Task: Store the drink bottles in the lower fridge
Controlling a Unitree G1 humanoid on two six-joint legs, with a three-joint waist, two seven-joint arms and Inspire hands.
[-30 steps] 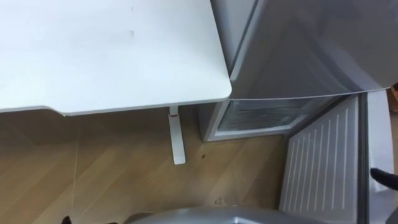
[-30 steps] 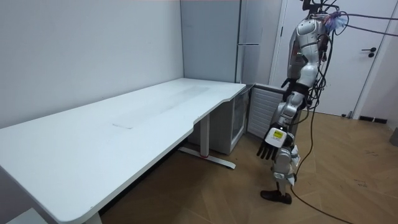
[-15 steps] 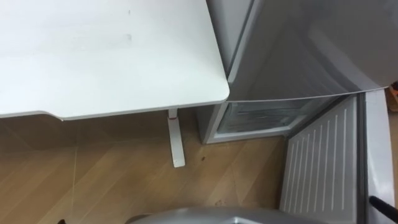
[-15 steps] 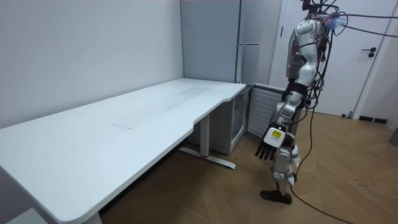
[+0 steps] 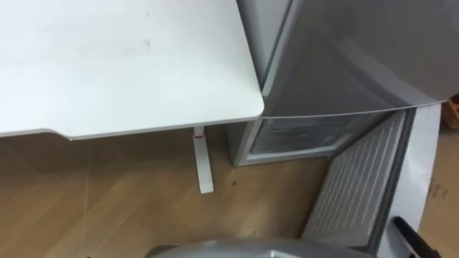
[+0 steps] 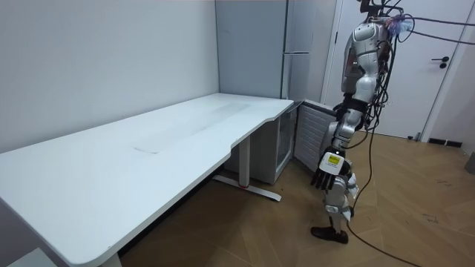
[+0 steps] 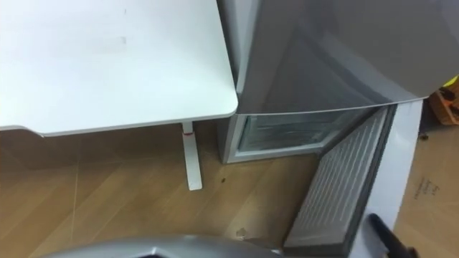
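Judging by the open door [image 5: 358,186] of the lower fridge [image 5: 297,136], closing is left; the drinks' whereabouts cannot be told. The left hand [image 6: 326,176] is held slack, empty; the right hand [image 5: 407,240] cannot be read.

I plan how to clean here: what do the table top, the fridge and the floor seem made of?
Table: smooth matt white board, probably laminate. Fridge: grey metal, it seems, with a soft sheen. Floor: light brown planks with grain, wood or laminate.

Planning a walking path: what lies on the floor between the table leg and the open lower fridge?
Nothing: the left eye view shows bare wooden floor between table leg and lower fridge.
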